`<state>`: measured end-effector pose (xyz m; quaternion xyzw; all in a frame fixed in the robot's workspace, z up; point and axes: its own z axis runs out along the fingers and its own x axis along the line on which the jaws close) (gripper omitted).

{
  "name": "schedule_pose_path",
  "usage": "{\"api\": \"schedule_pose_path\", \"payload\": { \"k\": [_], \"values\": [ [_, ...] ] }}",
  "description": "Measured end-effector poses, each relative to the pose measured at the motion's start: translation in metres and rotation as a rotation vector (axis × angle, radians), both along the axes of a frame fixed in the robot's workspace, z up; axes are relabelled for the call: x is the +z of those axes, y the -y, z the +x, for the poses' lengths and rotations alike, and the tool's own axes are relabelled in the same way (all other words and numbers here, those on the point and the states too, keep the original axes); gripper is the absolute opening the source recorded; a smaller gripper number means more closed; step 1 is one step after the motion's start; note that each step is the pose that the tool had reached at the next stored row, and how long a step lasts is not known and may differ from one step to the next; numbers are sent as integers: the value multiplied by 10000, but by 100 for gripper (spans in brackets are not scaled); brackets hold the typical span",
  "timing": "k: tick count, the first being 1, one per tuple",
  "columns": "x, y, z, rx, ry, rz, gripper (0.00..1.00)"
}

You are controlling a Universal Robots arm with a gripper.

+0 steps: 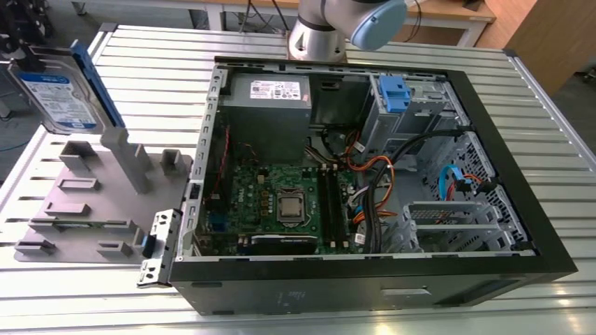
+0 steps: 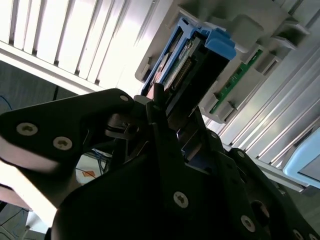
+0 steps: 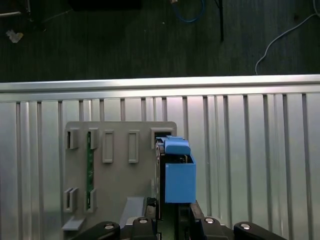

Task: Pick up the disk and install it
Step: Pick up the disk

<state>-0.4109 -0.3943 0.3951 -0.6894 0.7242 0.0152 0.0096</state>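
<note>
The disk [image 1: 58, 94], a silver drive with a white-and-blue label in a blue carrier bracket, stands upright at the exterior view's far left, above the back of a grey fixture plate [image 1: 93, 209]. My gripper [image 1: 28, 59] is at its upper end and shut on it. In the first wrist view the disk [image 3: 178, 175] appears edge-on between the dark fingers [image 3: 150, 227], over the edge of the fixture plate [image 3: 120, 180]. The second wrist view has the disk [image 2: 192, 55] running away from the fingers [image 2: 160, 135], its connector end visible.
An open computer case [image 1: 521, 230] lies on the slatted metal table [image 1: 158, 63] at the exterior view's right. Inside are a grey power supply [image 1: 270, 98], a motherboard [image 1: 279, 202], loose cables [image 1: 373, 174] and another blue carrier [image 1: 393, 94] in the drive bay. My arm's base [image 1: 317, 38] stands behind the case.
</note>
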Motion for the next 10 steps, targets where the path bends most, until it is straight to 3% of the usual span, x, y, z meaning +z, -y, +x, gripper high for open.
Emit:
{"api": "schedule_pose_path", "payload": {
  "k": [4,10],
  "values": [
    [167,0,0,0,-1,0,35],
    [365,-1,0,-1,1,1,35]
  ]
}}
